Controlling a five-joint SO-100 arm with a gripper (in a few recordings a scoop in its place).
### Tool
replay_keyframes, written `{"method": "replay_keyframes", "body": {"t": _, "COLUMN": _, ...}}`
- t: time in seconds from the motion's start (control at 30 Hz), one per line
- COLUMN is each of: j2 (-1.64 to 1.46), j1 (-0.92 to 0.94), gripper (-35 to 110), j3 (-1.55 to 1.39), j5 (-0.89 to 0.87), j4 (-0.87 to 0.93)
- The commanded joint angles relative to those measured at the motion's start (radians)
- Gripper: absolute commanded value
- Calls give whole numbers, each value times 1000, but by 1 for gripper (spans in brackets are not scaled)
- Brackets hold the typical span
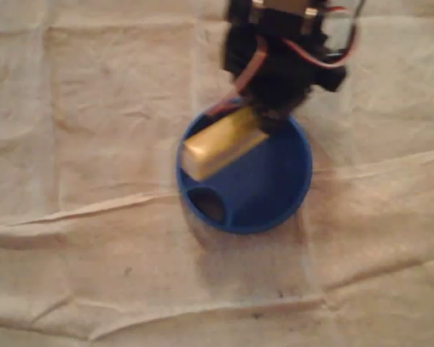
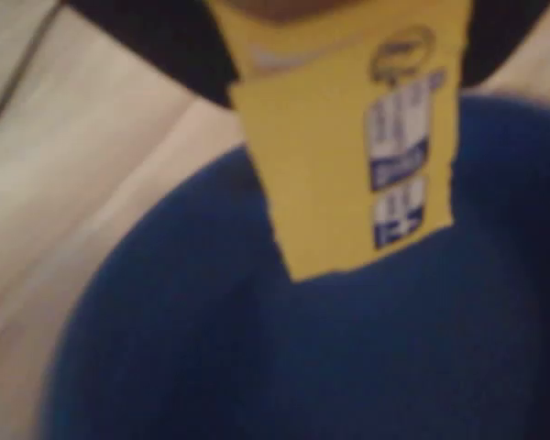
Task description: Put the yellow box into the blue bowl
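Overhead looks straight down; wrist, close above, shares the blue bowl.

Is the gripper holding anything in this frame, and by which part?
Yes: the gripper holds the box by one end, and the rest sticks out over the bowl.

The surface was covered by a cream cloth in the overhead view. It was creased throughout: pressed fold lines formed a grid across the upper part, and raised wrinkles ran across the lower part. A few small dark specks marked it. Lighting was warm and dim. The wrist view showed pale cloth, blurred.
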State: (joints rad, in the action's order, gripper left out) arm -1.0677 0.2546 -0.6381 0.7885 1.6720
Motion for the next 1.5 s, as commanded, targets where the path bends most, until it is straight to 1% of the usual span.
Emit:
{"method": "replay_keyframes", "body": {"t": 0.0, "j2": -48, "j1": 2, "gripper": 16, "j3": 64, "j5": 5, "j4": 0}}
{"method": "replay_keyframes", "body": {"t": 0.13, "j2": -48, "j1": 3, "gripper": 20, "j3": 64, "j5": 5, "j4": 0}}
{"method": "replay_keyframes", "body": {"t": 0.43, "j2": -115, "j1": -2, "gripper": 20, "j3": 52, "j5": 5, "j4": 5}}
{"method": "replay_keyframes", "body": {"t": 0.63, "j2": -229, "j1": -11, "gripper": 20, "j3": 51, "j5": -2, "j4": 95}}
{"method": "replay_keyframes", "body": {"t": 0.77, "j2": -267, "j1": -9, "gripper": 20, "j3": 49, "j5": -9, "j4": 89}}
{"method": "replay_keyframes", "body": {"t": 0.87, "j2": -285, "j1": -2, "gripper": 16, "j3": 49, "j5": -11, "j4": 87}}
{"method": "replay_keyframes", "body": {"t": 1.07, "j2": -393, "j1": 3, "gripper": -1, "j3": 48, "j5": -14, "j4": 87}}
{"method": "replay_keyframes", "body": {"t": 1.13, "j2": -443, "j1": 0, "gripper": 0, "j3": 48, "j5": -38, "j4": 87}}
{"method": "replay_keyframes", "body": {"t": 1.33, "j2": -598, "j1": -11, "gripper": 2, "j3": 43, "j5": -210, "j4": 89}}
{"method": "replay_keyframes", "body": {"t": 1.47, "j2": -715, "j1": -12, "gripper": 2, "j3": -51, "j5": -265, "j4": 89}}
